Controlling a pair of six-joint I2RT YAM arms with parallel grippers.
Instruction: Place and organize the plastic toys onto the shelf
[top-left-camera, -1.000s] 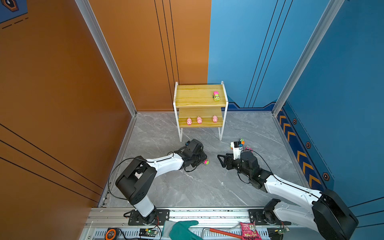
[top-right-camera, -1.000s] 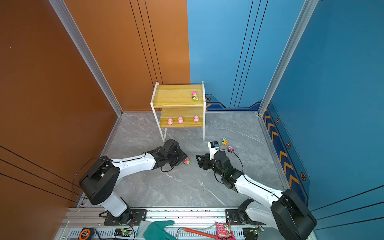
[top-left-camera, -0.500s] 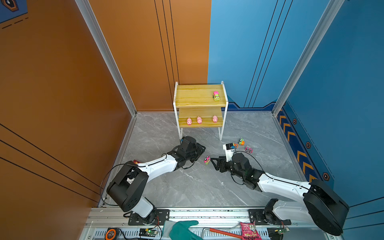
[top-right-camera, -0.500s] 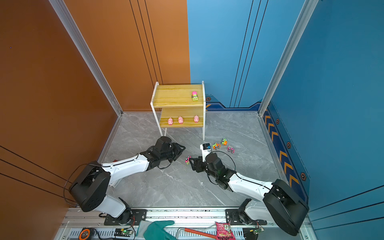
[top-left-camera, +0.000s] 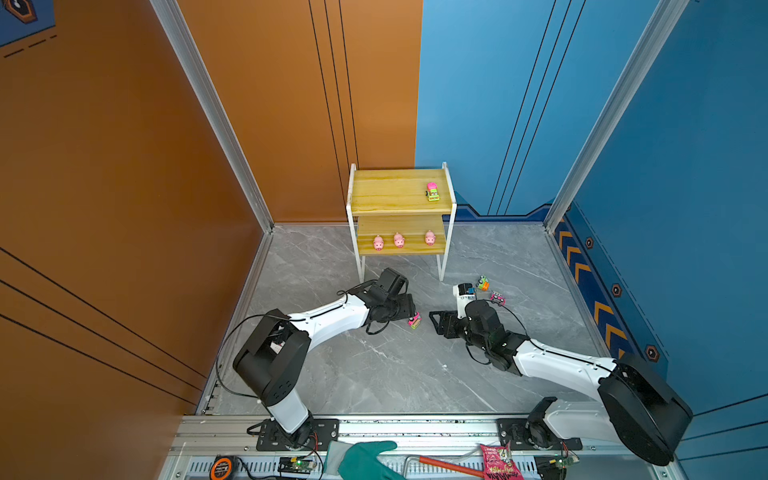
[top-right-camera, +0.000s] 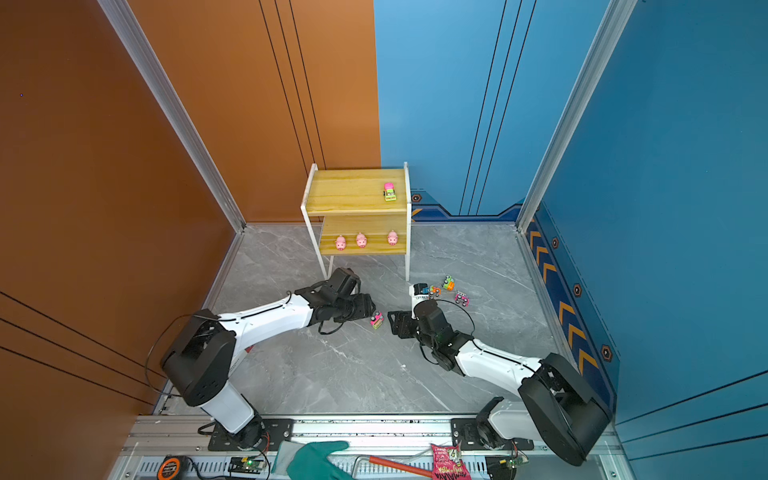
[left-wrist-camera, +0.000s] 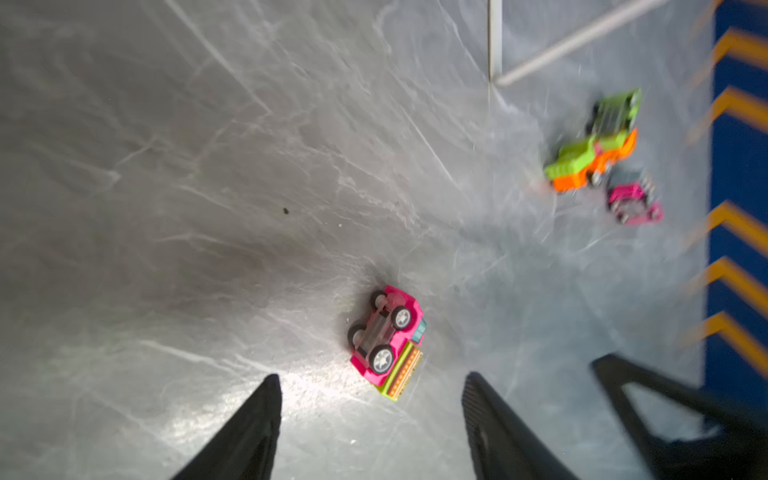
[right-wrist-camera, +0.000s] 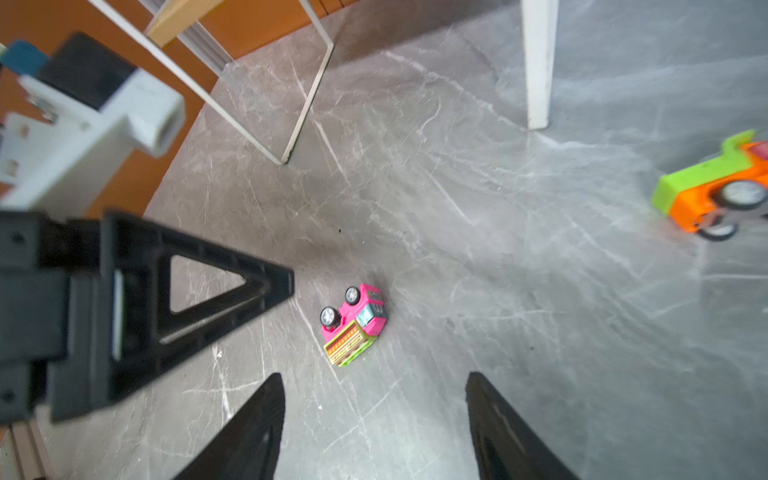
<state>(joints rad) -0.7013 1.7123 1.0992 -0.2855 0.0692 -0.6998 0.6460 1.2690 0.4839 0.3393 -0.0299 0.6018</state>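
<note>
The left tool (left-wrist-camera: 372, 376) has just let go; its jaws stand apart, empty. The pink truck (left-wrist-camera: 386, 340) lies on its side on the bench (top-left-camera: 374, 374) between it and the open, empty right tool (right-wrist-camera: 374, 374), nearer than the shelf (top-left-camera: 399, 193), so it probably needs regrasping.

There are three pigs (top-right-camera: 340, 242) (top-right-camera: 361, 240) (top-right-camera: 392, 238) and five toy trucks (top-right-camera: 389, 192) (top-right-camera: 377, 320) (top-right-camera: 434, 291) (top-right-camera: 448, 283) (top-right-camera: 461, 298). There is one shelf (top-right-camera: 353, 203) with two boards. There are two robot arms (top-right-camera: 270, 318) (top-right-camera: 490, 363), one glove (top-right-camera: 316, 459), one tape measure (top-right-camera: 168, 466) and one snack packet (top-right-camera: 449, 465).
</note>
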